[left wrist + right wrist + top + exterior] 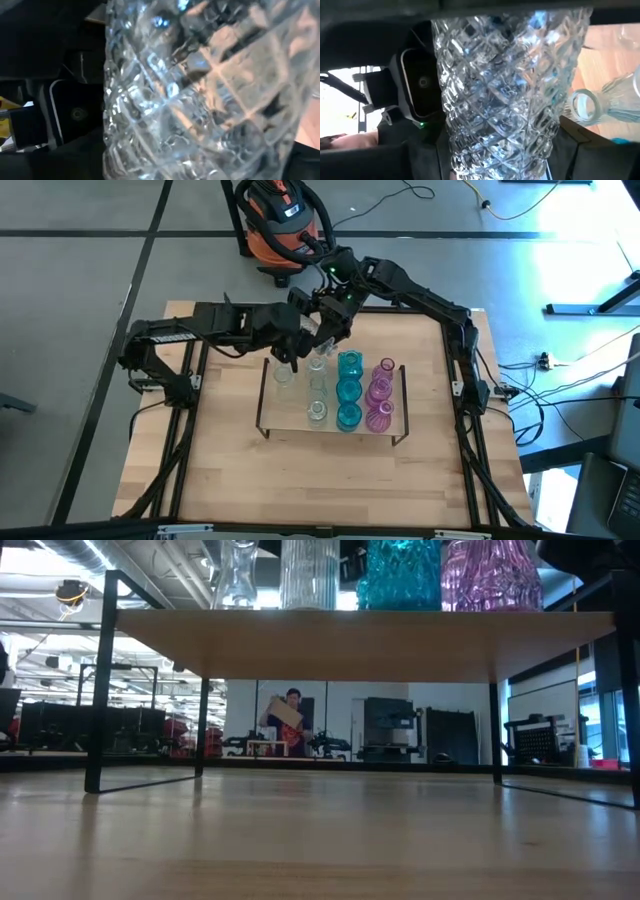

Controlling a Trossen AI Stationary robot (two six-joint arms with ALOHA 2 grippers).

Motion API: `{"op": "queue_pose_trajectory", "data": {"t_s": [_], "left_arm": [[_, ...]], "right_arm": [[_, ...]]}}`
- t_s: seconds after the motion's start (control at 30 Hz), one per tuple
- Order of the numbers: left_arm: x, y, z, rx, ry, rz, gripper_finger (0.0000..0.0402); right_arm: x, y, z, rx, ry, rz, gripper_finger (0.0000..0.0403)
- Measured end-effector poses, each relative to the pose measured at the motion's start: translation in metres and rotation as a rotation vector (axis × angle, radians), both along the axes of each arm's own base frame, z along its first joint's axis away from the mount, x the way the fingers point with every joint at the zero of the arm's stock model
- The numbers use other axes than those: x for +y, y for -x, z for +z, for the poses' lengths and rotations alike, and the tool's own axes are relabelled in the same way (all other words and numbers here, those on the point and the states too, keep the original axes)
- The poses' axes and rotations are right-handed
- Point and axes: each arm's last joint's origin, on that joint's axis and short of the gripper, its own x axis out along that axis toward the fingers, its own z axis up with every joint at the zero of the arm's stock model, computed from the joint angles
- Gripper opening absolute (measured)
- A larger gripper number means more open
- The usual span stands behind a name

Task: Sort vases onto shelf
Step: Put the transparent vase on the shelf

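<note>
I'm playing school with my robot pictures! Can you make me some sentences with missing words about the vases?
The teal vases stand between the clear vases and the ___ ones. There are ___ teal vases in a row. These vases stand on a wooden ___ with thin black legs. Missing words: pink, three, shelf.

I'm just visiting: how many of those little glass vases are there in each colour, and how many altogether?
Clear vases: 5, as best the overhead view shows
Teal vases: 3
Pink vases: 3
Total: 11
</note>
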Motion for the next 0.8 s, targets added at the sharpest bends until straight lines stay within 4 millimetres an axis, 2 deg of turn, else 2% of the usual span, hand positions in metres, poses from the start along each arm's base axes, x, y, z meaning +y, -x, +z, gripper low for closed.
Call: {"op": "queue_pose_trajectory", "data": {"t_s": [0.43,0.8], "left_arm": [[-0.0056,0.0021,-0.0005,0.011,-0.050,0.069,0.0266],[-0.0093,0.0031,-0.0009,0.005,-0.049,0.090,0.0258]], "right_arm": [[-0.0008,-0.0006,-0.0022,0.024,0.025,-0.031,0.0198],[-0.0011,-0.0011,-0.0026,0.028,0.041,-0.046,0.0198]]}}
